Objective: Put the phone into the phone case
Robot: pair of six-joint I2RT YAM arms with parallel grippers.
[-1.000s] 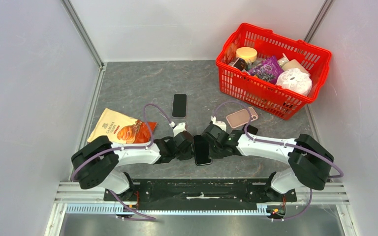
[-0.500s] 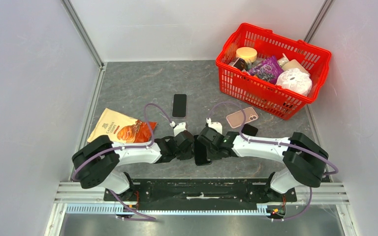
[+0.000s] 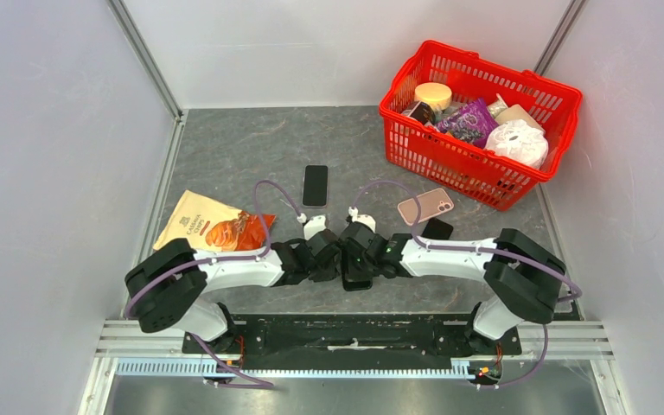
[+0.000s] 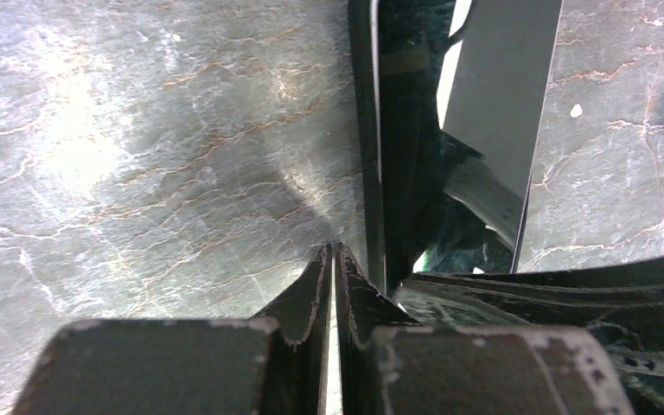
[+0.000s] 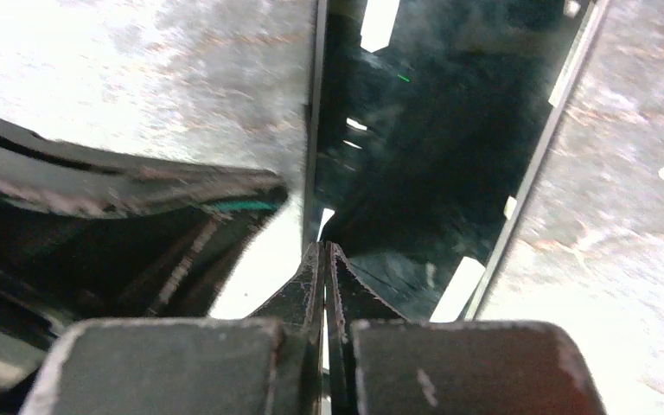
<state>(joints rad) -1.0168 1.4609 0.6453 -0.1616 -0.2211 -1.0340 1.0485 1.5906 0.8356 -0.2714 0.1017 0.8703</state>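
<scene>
Slippage worries us: left claw [image 4: 335, 251] and right claw [image 5: 324, 251], both closed empty, crowd the lower-centre phone [image 3: 357, 279]; one push could skid it.

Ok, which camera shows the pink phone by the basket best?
Top external: the pink phone lies whole and uncovered on the table beside the basket. Neither wrist view shows it; both are filled by a dark glossy device and tabletop.

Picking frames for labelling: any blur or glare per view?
Top external: sharp, evenly lit. Left wrist: glare patch on the table at left, fingers soft up close. Right wrist: smeared by blur, table washed out, phone screen mirroring bright lights.
</scene>
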